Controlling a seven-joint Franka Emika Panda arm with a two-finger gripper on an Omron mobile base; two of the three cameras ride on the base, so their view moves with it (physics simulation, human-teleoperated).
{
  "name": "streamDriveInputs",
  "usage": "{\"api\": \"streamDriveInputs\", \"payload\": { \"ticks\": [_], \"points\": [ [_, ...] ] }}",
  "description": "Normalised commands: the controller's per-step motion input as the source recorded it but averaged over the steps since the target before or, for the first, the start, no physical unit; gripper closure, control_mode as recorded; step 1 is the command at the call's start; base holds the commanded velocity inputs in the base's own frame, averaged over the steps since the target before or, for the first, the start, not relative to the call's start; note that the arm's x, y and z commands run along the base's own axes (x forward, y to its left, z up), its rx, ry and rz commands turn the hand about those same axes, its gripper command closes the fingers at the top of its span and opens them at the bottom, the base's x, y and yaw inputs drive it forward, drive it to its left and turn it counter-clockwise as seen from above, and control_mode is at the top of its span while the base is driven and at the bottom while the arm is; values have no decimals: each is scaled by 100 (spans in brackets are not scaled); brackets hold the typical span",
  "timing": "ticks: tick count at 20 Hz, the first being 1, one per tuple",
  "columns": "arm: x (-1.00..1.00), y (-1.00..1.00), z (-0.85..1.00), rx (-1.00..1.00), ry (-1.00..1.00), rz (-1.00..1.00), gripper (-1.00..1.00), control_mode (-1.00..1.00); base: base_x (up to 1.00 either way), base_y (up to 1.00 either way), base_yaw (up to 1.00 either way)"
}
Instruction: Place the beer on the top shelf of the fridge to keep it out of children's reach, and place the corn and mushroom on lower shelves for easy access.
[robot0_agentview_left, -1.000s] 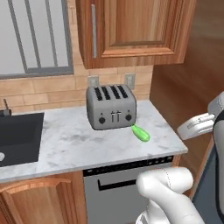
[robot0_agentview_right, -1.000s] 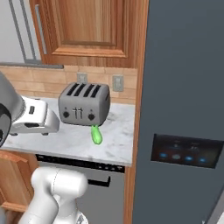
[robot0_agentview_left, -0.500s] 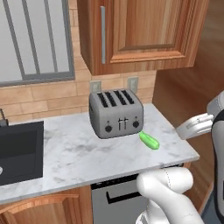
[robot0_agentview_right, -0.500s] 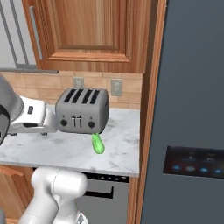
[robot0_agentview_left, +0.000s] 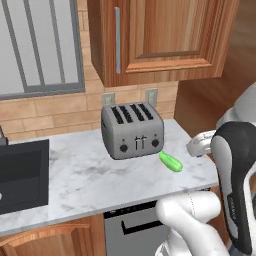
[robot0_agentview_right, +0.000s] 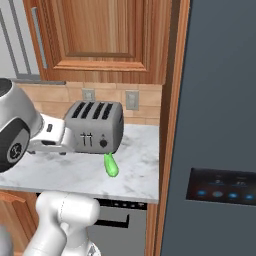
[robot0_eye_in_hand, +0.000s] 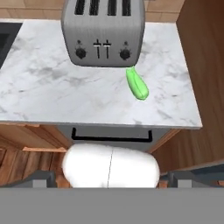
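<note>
- Corn (robot0_agentview_left: 170, 161) (robot0_agentview_right: 111, 165) (robot0_eye_in_hand: 137, 84) lies flat on the marble worktop (robot0_agentview_left: 85, 180) (robot0_agentview_right: 65, 175) (robot0_eye_in_hand: 52, 94), just in front of the toaster's front right corner, possibly touching it, towards the worktop's right edge.
- Toaster (robot0_agentview_left: 132, 131) (robot0_agentview_right: 96, 127) (robot0_eye_in_hand: 103, 33): grey, four slots, two knobs and a pair of levers on its front face; stands at the back of the worktop, under two wall outlets.
- My tool (robot0_eye_in_hand: 109, 179): fingers spread to full width, nothing between them; in the hand view their dark tips sit at the bottom left and bottom right corners. It is off the worktop's front edge, well apart from the corn.
- Fridge (robot0_agentview_right: 215, 130): dark slate door closed, directly beyond the worktop's right edge behind a wood side panel; blue-lit control panel (robot0_agentview_right: 220, 186) on its front.
- Black sink (robot0_agentview_left: 22, 175) set into the worktop's left end.
- Dishwasher front with a dark handle (robot0_eye_in_hand: 111, 135) below the worktop's front edge.
- Wood wall cabinet (robot0_agentview_left: 155, 37) above the toaster.
</note>
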Motion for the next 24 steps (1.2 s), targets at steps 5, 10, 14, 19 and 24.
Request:
{"api": "streamDriveInputs", "payload": {
  "ticks": [5,10,14,19,24],
  "points": [
    [50,-4,-59,0,2,-3,-100,-100,0,0,0],
    [47,-16,-58,0,6,0,-100,-100,0,0,0],
    [50,-14,-52,0,5,0,-100,-100,0,0,0],
    [52,-5,-32,0,6,0,-100,-100,0,0,0],
    [50,-19,-24,0,9,0,-100,-100,0,0,0]
  ]
}}
